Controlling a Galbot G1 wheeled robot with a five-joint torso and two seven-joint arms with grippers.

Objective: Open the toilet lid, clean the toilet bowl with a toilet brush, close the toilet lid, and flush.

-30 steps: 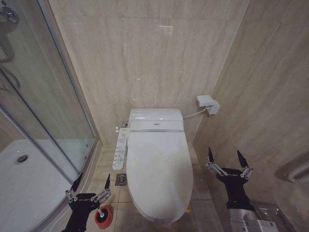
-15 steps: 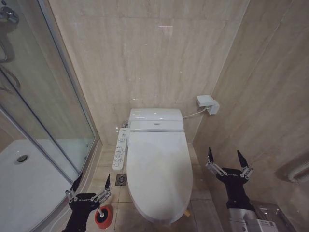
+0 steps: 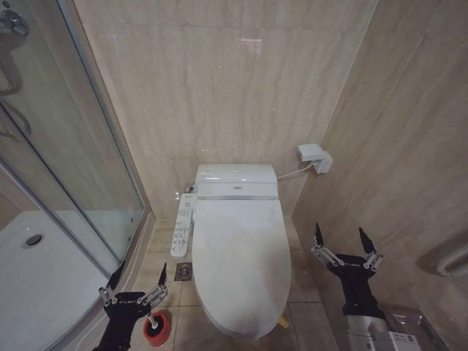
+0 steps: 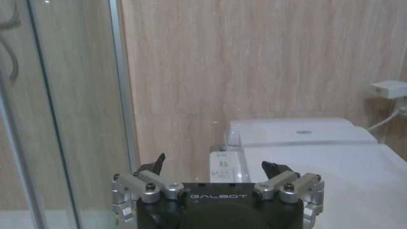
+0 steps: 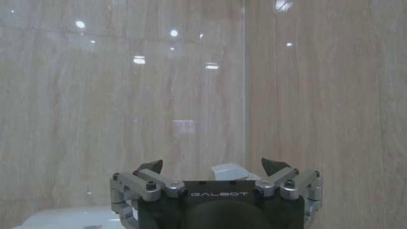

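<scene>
The toilet lid (image 3: 241, 259) is down and closed over the toilet bowl (image 3: 219, 320), which stands in the corner between the beige tiled walls, and you see the lid also in the left wrist view (image 4: 330, 176) as a flat white surface. A small yellow strip (image 3: 283, 321) sticks out at its front edge on the right side.

Your left gripper (image 3: 136, 279) hangs low beside the bowl, near the glass shower door (image 3: 66, 161). Its two fingers are spread wide apart and hold nothing, touching nothing. Just below and beside it on the floor you see the red holder cup (image 3: 156, 327) with the toilet brush (image 3: 154, 319) standing in it; only its white top is clear, the bristles are hidden in the cup.

Your right gripper (image 3: 344, 241) is on the other side of the bowl, close to the right wall, pointing up. Its fingers are also released and wide apart, with nothing between them.

On the body of each gripper you can read the word GALBOT, in the left wrist view (image 4: 218, 172) and in the right wrist view (image 5: 215, 168). A white control panel (image 3: 183, 224) with small buttons runs along the left side of the seat; its marks are too small to read. A white box (image 3: 314, 156) with a cable sits on the right wall
</scene>
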